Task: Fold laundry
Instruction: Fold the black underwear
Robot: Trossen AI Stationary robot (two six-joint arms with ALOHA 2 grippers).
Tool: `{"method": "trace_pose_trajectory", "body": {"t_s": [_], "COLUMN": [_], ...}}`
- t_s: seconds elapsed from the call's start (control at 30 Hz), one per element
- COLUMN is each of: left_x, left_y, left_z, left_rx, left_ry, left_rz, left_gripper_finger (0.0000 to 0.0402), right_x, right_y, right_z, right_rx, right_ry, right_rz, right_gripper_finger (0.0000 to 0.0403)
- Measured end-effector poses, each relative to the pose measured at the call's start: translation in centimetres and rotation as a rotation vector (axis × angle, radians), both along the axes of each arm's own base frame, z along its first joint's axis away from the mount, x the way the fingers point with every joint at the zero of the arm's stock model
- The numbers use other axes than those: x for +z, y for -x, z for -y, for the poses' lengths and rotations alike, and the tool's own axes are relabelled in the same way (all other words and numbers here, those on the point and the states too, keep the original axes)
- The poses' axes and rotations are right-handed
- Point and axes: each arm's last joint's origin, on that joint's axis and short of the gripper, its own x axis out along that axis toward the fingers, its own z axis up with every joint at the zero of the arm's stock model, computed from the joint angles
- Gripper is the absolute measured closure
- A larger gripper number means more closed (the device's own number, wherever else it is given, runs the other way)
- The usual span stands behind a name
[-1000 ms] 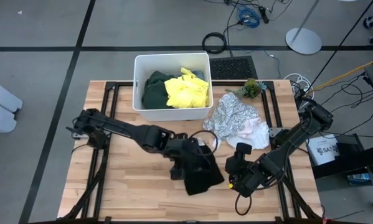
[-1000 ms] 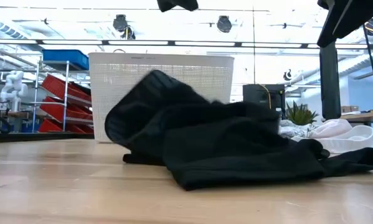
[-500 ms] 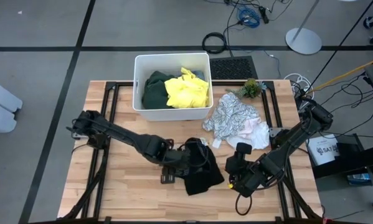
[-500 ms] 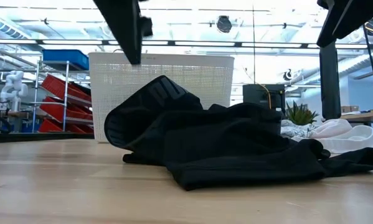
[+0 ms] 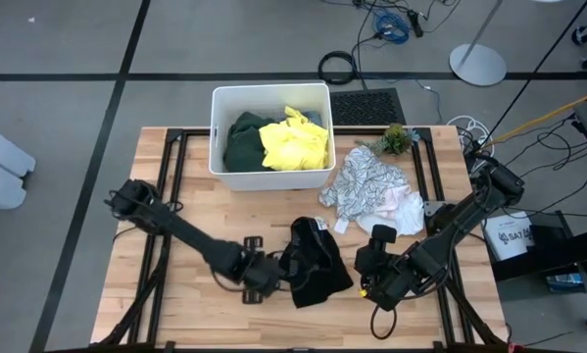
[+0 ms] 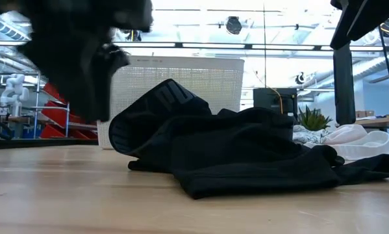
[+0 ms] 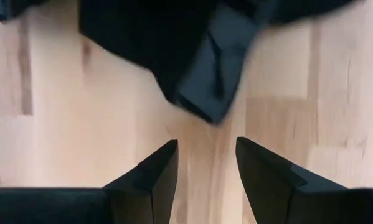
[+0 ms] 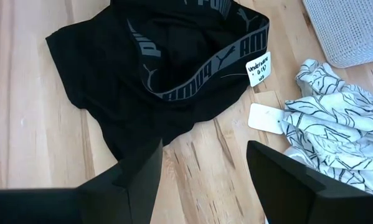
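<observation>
1. Two grippers face you: your left gripper (image 7: 206, 163) hovers over bare wood, fingers apart, black underwear (image 7: 192, 43) just ahead.
2. Your right gripper (image 8: 202, 168) stands parted, holding nothing, the same underwear before it.
3. Patterned white garment (image 5: 366, 181) lies beyond; yellow garment (image 5: 293, 142) and dark green garment (image 5: 242, 142) fill the bin (image 5: 270, 91) farthest off.

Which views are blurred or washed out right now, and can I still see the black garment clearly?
Low view: a dark smeared arm blocks the upper left, and bright backlight washes out the room behind the white bin. Left wrist view: the black garment is soft with blur. Right wrist view: the garment's waistband and tag are sharp. High view: evenly lit.
</observation>
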Motion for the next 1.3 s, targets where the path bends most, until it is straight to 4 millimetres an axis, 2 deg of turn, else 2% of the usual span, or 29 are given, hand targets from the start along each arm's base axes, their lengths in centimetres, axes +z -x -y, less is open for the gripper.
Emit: {"method": "trace_pose_trajectory", "body": {"t_s": [0.13, 0.33, 0.57, 0.7, 1.03, 1.3], "left_x": [-2.2, -4.0, -6.3, -7.3, -6.7, -4.7], "left_y": [1.4, 2.6, 2.2, 1.7, 0.5, -0.6], "left_z": [0.8, 1.8, 2.3, 2.8, 2.8, 3.8], "left_rx": [0.020, 0.151, 0.157, 0.101, 0.139, 0.125], "left_ry": [-0.013, -0.077, -0.082, -0.110, -0.200, -0.253], "left_rz": [0.016, 0.177, 0.225, 0.244, 0.325, 0.417], "left_gripper_finger": [0.0230, 0.0230, 0.0230, 0.0230, 0.0230, 0.0230], "right_x": [0.0, 0.0, 0.0, 0.0, 0.0, 0.0], "right_y": [0.0, 0.0, -0.1, -0.1, -0.1, -0.1], "right_z": [0.0, 0.0, -0.1, -0.1, -0.1, -0.1], "right_rx": [0.000, 0.000, 0.001, 0.001, 0.003, 0.004], "right_ry": [0.000, 0.000, -0.006, -0.009, -0.011, -0.011], "right_rz": [0.000, 0.001, 0.008, 0.011, 0.014, 0.014], "right_gripper_finger": [0.0183, 0.0183, 0.0183, 0.0183, 0.0183, 0.0183]}}
